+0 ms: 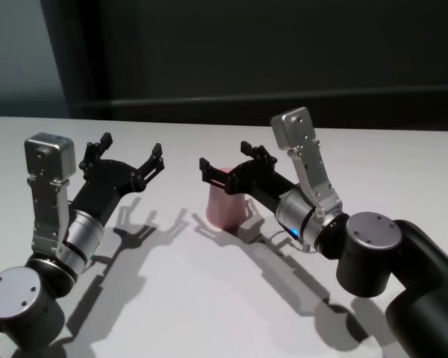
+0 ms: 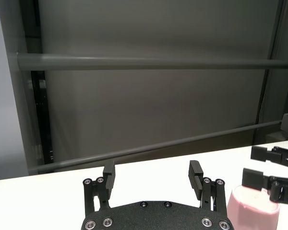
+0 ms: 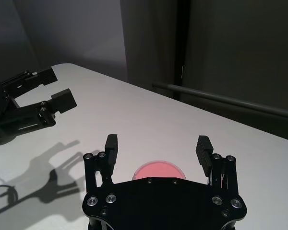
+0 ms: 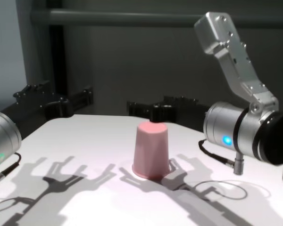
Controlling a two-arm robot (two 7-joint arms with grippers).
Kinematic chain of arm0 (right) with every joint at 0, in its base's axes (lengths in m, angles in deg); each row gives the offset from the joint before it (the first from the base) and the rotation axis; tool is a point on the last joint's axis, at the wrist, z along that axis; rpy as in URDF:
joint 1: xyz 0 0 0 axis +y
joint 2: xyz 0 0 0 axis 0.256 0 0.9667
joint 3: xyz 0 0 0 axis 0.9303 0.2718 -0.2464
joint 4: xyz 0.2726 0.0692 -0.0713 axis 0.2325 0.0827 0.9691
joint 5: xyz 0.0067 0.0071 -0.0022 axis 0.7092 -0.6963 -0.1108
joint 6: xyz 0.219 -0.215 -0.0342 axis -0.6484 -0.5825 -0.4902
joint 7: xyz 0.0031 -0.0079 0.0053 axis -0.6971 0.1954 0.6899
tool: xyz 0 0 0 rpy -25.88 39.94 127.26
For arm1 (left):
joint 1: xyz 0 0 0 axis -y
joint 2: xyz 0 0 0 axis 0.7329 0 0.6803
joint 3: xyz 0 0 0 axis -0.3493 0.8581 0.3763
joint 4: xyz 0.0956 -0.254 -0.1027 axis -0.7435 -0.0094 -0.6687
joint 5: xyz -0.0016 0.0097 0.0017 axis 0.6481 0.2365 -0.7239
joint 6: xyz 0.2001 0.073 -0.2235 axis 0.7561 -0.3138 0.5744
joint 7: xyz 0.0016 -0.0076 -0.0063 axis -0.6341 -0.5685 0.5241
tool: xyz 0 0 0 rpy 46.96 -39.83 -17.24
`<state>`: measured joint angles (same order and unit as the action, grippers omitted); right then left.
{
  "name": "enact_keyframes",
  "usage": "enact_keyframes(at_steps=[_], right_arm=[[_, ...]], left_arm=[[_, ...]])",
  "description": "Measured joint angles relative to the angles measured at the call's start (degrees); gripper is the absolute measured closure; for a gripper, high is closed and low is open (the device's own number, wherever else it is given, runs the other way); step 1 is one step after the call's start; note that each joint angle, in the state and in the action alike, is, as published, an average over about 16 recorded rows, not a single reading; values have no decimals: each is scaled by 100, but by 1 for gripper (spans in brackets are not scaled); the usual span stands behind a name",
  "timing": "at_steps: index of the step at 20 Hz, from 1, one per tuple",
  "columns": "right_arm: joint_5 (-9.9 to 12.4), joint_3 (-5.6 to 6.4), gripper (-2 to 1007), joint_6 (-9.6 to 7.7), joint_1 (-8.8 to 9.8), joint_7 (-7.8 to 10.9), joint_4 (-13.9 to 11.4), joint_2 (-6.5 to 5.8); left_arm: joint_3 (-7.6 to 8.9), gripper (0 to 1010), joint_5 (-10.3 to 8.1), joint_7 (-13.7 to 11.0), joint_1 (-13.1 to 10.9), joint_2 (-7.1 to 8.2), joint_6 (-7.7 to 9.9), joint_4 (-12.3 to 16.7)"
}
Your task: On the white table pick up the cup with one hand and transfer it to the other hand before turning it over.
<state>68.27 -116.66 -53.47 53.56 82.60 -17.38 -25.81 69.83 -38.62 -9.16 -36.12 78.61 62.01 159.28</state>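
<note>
The pink cup stands upside down, rim on the white table, base up. It also shows in the chest view and the left wrist view. My right gripper is open just above the cup's upturned base, one finger to each side, gripping nothing. In the right wrist view the cup's round base lies between the fingers, close to the palm. My left gripper is open and empty to the cup's left, above the table.
A dark wall with a horizontal rail runs behind the table's far edge. Shadows of both grippers fall on the table in front of the cup. Both forearms reach in from the near corners.
</note>
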Motion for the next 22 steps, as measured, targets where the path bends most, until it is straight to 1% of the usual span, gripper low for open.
enact_keyframes(at_steps=[4,6,9,16,22], right_arm=[[-35,177,3,164,130,-100,-216,-43],[-74,277,3,244,218,-188,-342,-82],[-172,422,3,334,376,-374,-535,-162],[-450,759,3,422,817,-832,-951,-358],[-607,1032,3,464,1185,-1100,-1249,-459]], left_arm=[[0,7,0,0,0,0,0,0],[0,7,0,0,0,0,0,0],[0,7,0,0,0,0,0,0],[0,7,0,0,0,0,0,0],[0,7,0,0,0,0,0,0]])
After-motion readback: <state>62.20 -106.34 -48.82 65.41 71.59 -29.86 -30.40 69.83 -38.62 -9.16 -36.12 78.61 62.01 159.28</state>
